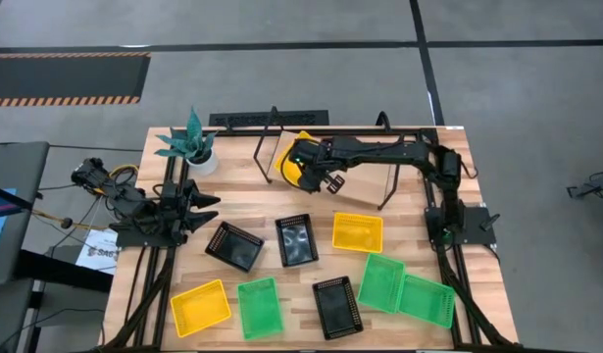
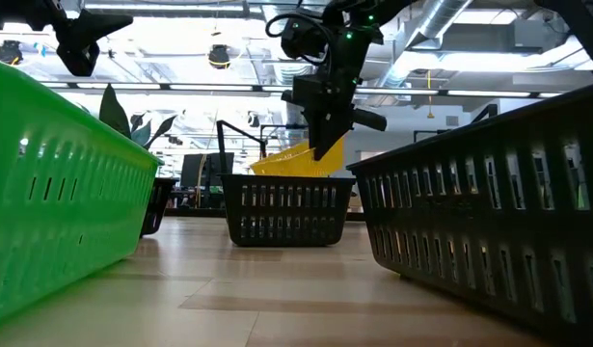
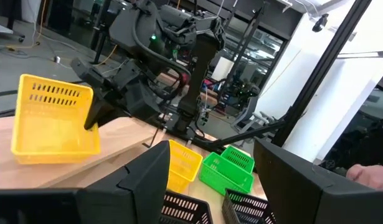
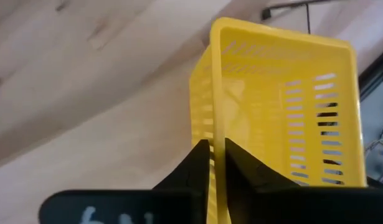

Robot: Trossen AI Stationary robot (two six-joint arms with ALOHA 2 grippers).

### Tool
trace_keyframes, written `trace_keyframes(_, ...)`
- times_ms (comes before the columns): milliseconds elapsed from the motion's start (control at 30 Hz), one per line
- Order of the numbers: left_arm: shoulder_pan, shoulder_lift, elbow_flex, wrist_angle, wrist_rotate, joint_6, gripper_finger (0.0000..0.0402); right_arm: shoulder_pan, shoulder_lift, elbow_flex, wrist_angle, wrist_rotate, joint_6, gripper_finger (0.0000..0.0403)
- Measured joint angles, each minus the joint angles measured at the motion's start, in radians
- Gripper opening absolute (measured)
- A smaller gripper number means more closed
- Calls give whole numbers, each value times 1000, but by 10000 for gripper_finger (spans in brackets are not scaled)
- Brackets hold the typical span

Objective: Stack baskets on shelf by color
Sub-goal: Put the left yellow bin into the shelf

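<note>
The slatted wooden table (image 1: pixel 311 211) carries everything. At its far edge stands the shelf (image 1: pixel 360 186), a light board on thin black wire legs, and on the shelf's left part sits a yellow basket (image 1: pixel 299 165), tilted, empty. The right gripper (image 1: pixel 330 178) reaches over the shelf from the right side; its two fingers (image 4: pixel 197 163) pinch the basket's near wall between them, one on each face of the rim. The left gripper (image 1: pixel 205 204) waits at the table's left side beside the potted plant (image 1: pixel 191 145), its jaws spread apart and holding nothing.

Eight more baskets lie on the table nearer than the shelf, all empty. In the middle row, left to right: a black basket (image 1: pixel 233 245), a second black basket (image 1: pixel 297 240), and a yellow basket (image 1: pixel 358 232). In the near row: a yellow one (image 1: pixel 200 307), a green basket (image 1: pixel 259 307) just beside it, a third black basket (image 1: pixel 337 307), then two green baskets (image 1: pixel 381 282) (image 1: pixel 426 299) overlapping at the right.
</note>
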Motion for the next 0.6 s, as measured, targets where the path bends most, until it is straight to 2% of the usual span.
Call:
trace_keyframes(167,0,0,0,0,0,0,221,-19,0,0,-9,12,-3,98)
trace_keyframes(367,0,0,0,0,-1,0,221,-20,0,0,28,34,3,179)
trace_keyframes(467,0,0,0,0,-1,0,221,0,-11,0,40,94,77,212)
trace_keyframes(600,0,0,0,0,-1,6,221,38,-76,0,6,129,197,222)
